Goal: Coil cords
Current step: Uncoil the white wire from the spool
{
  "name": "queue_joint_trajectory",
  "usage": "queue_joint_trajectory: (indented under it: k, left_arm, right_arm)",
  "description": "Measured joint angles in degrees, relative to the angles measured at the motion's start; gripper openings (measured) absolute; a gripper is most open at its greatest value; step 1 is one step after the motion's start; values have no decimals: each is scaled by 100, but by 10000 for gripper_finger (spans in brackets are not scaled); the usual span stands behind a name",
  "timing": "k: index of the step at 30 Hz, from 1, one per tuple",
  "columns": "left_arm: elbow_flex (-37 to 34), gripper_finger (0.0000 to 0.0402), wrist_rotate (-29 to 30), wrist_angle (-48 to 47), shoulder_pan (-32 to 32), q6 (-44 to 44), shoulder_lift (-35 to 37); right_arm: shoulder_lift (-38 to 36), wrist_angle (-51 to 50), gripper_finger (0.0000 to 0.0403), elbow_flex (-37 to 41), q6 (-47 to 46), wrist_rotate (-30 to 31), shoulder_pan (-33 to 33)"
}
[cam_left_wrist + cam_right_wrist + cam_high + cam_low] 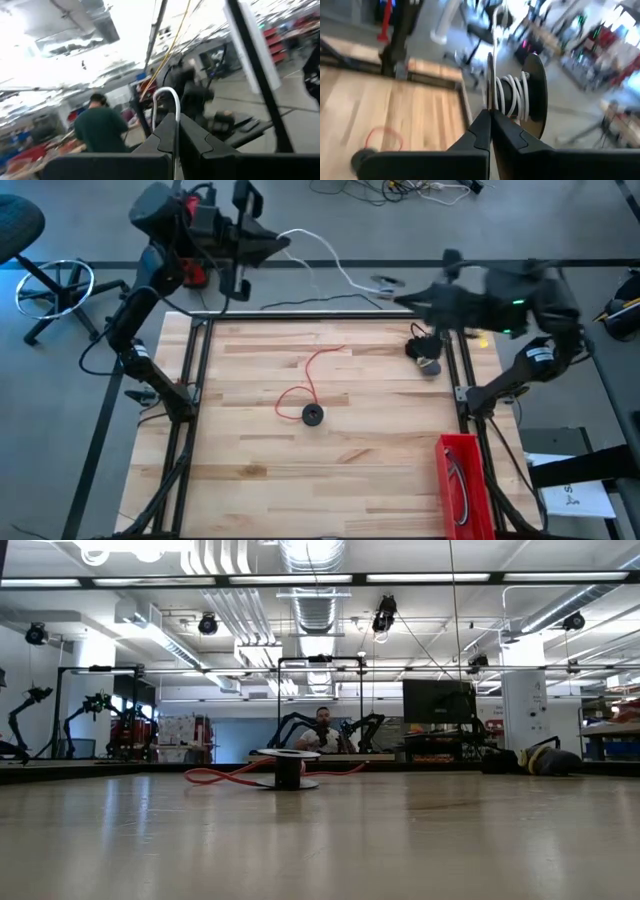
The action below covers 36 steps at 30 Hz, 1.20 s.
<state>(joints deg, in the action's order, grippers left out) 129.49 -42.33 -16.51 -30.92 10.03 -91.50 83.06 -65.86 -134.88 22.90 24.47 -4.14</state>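
My right gripper [490, 117] sits pinched closed on a dark round spool [532, 95] with thin white cord [512, 92] wound round its core; seen from the wrist, the fingertips meet on one flange edge and the spool stands up past them. From above, that arm reaches in over the table's far right corner, off the wood, blurred. My left gripper [175, 132] is also closed, clamped on the free run of the same white cord, which loops up out of the fingertips in the wrist view. Overhead, this gripper [275, 245] hangs beyond the far left edge of the table, and the white cord [335, 265] trails from it across the grey floor toward the right arm. On the light wooden tabletop [250, 440] lies a thin red cord [310, 375], loosely curved, one end at a small dark round spool [313, 415] near the middle. A dark bundle [422, 350], too unclear to name, rests by the far right edge. A red bin [462, 480] sits at the near right corner. In the low view a person [322, 730] sits beyond the table.
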Motion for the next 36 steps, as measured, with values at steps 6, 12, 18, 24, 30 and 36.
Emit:
queue_joint_trajectory:
  k: [6,12,18,24,30,36]
  left_arm:
    - [129,0,-429,3,11,-226,-2]
    - [-43,0,-517,-45,2,-278,-23]
    - [-161,0,-476,-216,-174,-250,-213]
    - [-455,0,-464,-497,-511,-150,-365]
    - [-1041,3,506,-526,-690,17,-478]
    - [-1345,56,852,-1080,-902,813,-465]
  right_arm:
    - [671,-720,0,16,-533,-359,292]
    - [1548,-408,0,21,-163,-2668,364]
    - [1880,718,0,28,372,-4133,128]
    - [1385,1673,0,-7,629,-4295,-184]
    - [715,2319,0,-7,564,-4227,-194]
    - [127,2472,0,-12,784,-3209,-186]
